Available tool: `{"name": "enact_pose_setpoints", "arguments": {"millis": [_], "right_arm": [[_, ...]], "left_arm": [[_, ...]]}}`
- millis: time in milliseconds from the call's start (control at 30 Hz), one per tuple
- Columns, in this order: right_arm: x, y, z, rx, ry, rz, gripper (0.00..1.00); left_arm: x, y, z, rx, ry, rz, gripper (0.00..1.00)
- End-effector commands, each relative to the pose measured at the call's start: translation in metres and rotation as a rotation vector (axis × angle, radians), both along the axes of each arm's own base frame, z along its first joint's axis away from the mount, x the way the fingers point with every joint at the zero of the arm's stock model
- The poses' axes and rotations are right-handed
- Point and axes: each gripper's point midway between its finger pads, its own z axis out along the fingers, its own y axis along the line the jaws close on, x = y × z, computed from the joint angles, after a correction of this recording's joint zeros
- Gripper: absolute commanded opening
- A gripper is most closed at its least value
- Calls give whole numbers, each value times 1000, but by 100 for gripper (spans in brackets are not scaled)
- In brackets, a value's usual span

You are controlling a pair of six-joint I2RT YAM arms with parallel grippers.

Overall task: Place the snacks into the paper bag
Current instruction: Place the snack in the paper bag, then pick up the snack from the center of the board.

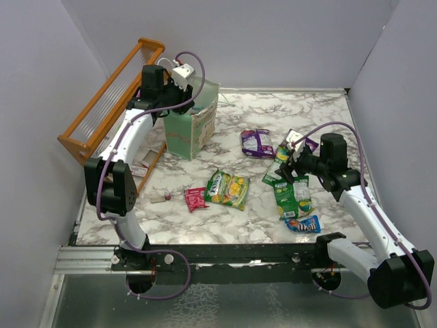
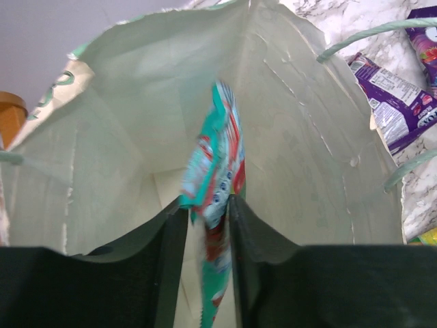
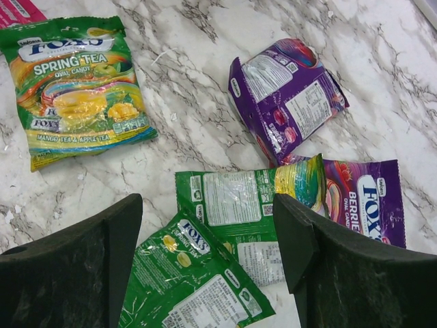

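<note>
The mint-green paper bag stands open at the back left. My left gripper hangs over its mouth. In the left wrist view the jaws stand slightly apart with a blurred teal packet between them, loose on its left side, above the bag's inside wall. My right gripper is open and empty, well above two green packets. On the table also lie two purple packets, a yellow-green one, a red one and a blue one.
An orange slatted rack leans against the left wall beside the bag. A tiny red-capped tube lies near the red packet. Grey walls close the table on the left, back and right. The bag's loop handles hang towards the purple packets.
</note>
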Motion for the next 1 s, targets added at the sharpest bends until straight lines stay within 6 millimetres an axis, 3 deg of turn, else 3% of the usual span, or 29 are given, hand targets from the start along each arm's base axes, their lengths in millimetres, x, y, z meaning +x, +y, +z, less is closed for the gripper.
{"name": "enact_pose_setpoints", "arguments": {"millis": [0, 167, 233, 367, 567, 633, 767, 967], "right_arm": [[2, 0, 2, -1, -16, 9, 78], [3, -1, 1, -5, -16, 2, 78], [3, -1, 1, -5, -15, 1, 78], [3, -1, 1, -6, -16, 0, 79], [4, -2, 1, -8, -20, -5, 79], [4, -2, 0, -8, -18, -7, 79], [4, -2, 2, -5, -21, -9, 79], [5, -2, 5, 1, -27, -17, 79]], "left_arm": [[1, 5, 46, 12, -123, 19, 41], [1, 9, 65, 15, -169, 44, 48], [-5, 12, 85, 10, -213, 52, 51], [-12, 16, 103, 4, -257, 72, 58], [-42, 24, 127, 8, -327, 78, 74], [-56, 27, 130, 19, -342, 70, 81], [-91, 29, 128, 54, -331, 14, 86], [-152, 21, 98, 63, -227, -103, 86]]}}
